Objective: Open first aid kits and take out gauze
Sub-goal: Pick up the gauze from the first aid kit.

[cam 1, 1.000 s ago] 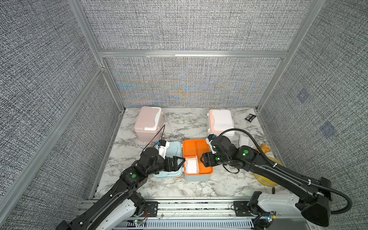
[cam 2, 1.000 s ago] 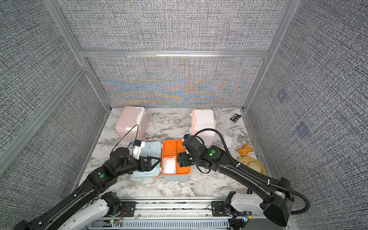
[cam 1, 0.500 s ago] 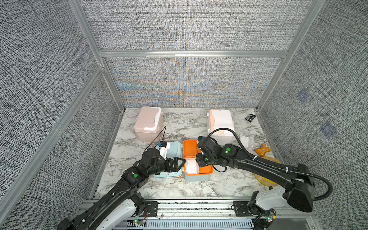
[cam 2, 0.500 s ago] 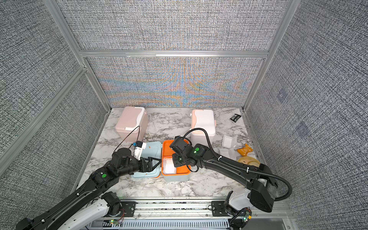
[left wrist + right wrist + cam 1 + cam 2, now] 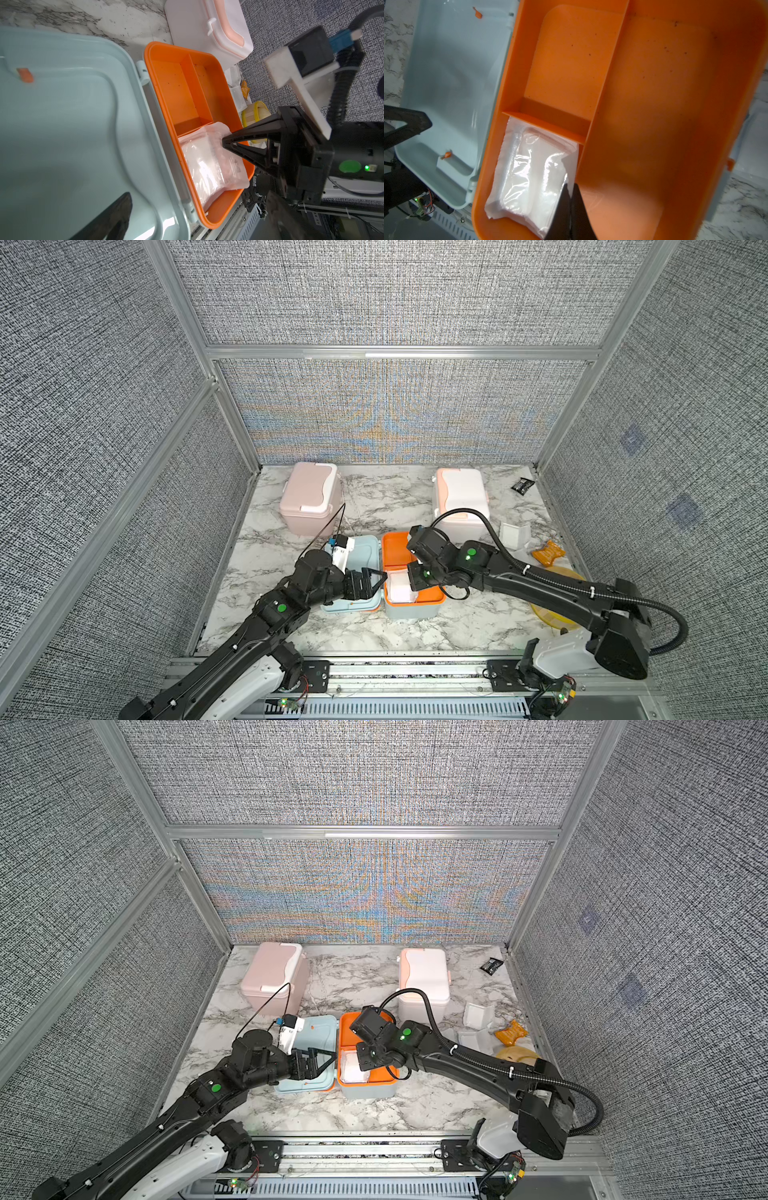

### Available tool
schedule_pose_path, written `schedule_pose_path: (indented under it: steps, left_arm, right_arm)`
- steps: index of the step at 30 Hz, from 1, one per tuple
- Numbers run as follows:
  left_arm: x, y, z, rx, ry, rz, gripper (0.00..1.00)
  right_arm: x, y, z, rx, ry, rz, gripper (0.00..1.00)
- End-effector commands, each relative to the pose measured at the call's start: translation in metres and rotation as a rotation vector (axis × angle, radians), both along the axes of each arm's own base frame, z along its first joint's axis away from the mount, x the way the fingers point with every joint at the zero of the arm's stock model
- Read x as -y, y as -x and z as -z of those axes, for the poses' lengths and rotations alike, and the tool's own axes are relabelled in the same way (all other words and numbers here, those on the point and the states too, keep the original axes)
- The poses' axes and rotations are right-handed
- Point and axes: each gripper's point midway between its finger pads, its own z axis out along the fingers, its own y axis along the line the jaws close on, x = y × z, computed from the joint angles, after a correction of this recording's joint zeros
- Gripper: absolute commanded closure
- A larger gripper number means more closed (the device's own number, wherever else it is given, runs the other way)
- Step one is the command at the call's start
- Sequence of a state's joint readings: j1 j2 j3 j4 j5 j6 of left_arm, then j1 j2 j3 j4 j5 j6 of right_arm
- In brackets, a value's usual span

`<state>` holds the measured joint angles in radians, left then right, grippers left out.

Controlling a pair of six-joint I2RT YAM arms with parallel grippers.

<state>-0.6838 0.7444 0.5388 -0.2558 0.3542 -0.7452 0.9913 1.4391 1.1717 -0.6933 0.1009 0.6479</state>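
The light blue first aid kit lies open in both top views, with its lid (image 5: 358,556) flat to the left of its orange tray (image 5: 432,596). A gauze pad (image 5: 527,174) in a clear wrapper sits in the tray's small front compartment. My right gripper (image 5: 569,188) is shut on the wrapper's edge, and in the left wrist view its fingertips (image 5: 226,142) press on the pad. My left gripper (image 5: 374,578) hovers open over the lid, holding nothing. The pink kit (image 5: 309,497) and the white and peach kit (image 5: 459,499) stand closed at the back.
White wrapped pads (image 5: 514,536), an orange packet (image 5: 548,553) and a yellow dish (image 5: 559,597) lie along the right edge. A small black packet (image 5: 523,485) is in the back right corner. Grey walls enclose the marble table (image 5: 374,497) on three sides.
My right gripper has swung left over the tray, dropped into the small compartment and shut on the gauze wrapper. The left arm has barely moved.
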Motion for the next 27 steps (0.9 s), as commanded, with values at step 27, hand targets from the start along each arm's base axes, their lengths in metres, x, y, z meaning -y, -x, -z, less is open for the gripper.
schedule_pose_path:
  steps: [27]
  left_arm:
    - [0.01, -0.01, -0.02, 0.03, 0.008, 0.022, 0.0]
  right_arm:
    - [0.125, 0.034, -0.089, 0.208, -0.096, 0.118, 1.0]
